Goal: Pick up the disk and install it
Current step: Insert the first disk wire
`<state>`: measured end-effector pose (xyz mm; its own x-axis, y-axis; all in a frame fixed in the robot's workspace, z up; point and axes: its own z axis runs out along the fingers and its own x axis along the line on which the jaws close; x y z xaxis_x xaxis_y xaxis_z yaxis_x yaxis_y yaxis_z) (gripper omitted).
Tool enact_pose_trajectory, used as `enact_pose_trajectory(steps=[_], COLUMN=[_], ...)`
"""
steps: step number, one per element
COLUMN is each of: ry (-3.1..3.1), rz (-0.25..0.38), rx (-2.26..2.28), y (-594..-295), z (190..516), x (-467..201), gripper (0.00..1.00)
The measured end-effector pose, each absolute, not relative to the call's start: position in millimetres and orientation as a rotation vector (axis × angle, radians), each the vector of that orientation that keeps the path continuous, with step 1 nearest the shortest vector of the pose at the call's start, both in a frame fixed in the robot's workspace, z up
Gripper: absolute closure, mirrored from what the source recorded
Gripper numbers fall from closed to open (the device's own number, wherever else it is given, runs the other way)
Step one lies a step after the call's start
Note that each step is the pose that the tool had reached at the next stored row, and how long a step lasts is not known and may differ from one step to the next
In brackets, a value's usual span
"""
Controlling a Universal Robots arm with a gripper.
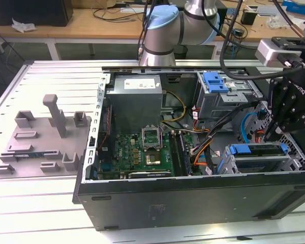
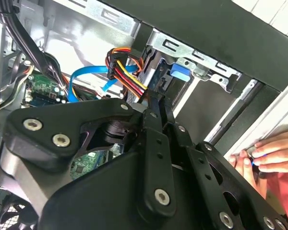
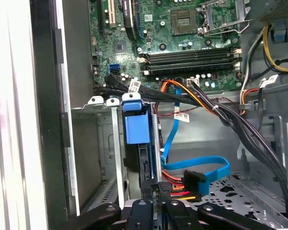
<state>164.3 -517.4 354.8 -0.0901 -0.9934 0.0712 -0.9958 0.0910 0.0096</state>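
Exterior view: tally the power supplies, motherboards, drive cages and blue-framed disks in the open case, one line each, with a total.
Power supply: 1
Motherboard: 1
Drive cages: 2
Disk: 1
Total: 5

A slatted metal table (image 1: 51,76) carries the open computer case (image 1: 193,198). A grey fixture (image 1: 40,147), possibly plastic, lies just beside it.

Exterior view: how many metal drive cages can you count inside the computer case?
2. The far cage, with a blue latch on top; the near cage, beside the case's near wall. The arm may hide others.
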Motion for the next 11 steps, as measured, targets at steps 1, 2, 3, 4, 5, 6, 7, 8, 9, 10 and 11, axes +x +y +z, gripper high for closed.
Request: enact_pose_trajectory(steps=[1, 2, 3, 4, 5, 6, 7, 8, 9, 10, 11], ry=[-2.277, -2.279, -2.282, -2.285, -2.286, -2.289, -2.291, -2.293, -2.294, -2.295, -2.295], rz=[0.062, 0.062, 0.061, 0.058, 0.056, 0.052, 0.050, 0.047, 0.045, 0.045, 0.045], rx=[2.079, 2.080, 2.084, 2.086, 2.087, 2.090, 2.091, 2.094, 2.095, 2.095, 2.095], y=[-518.0, -518.4, -519.3, -519.9, -520.3, -521.2, -521.7, -522.4, -522.6, -522.6, -522.6], z=[354.7, 354.8, 354.8, 354.8, 354.8, 354.7, 354.7, 354.8, 354.8, 354.8, 354.7], x=[164.3, 164.2, 164.3, 164.1, 164.0, 163.7, 163.4, 162.9, 162.9, 162.9, 162.8], gripper=[0.84, 0.84, 0.84, 0.84, 0.84, 0.84, 0.84, 0.84, 0.84, 0.84, 0.84])
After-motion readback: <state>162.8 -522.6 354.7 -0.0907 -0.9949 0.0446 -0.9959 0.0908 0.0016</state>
